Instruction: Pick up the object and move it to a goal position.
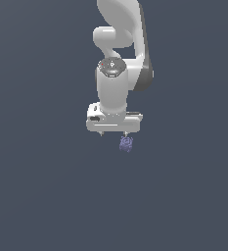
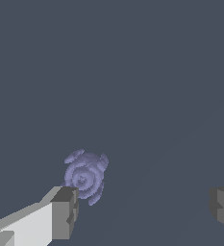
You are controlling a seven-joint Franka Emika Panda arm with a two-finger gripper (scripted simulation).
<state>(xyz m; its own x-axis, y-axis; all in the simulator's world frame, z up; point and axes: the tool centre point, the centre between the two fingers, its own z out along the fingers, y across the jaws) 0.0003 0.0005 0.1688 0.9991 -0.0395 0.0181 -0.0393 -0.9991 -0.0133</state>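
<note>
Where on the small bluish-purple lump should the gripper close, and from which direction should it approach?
Probably across the middle of the bluish-purple lump, from straight above. It is small, roundish and irregular, with no handle or long axis. The gripper is open and far wider than the lump, but off-centre: one finger sits beside it, so centre first.

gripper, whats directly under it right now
Under the open gripper there is the purple object on plain grey floor. The purple object lies off-centre beside one fingertip, only partly between them. The fingertip hides a small part of it.
</note>
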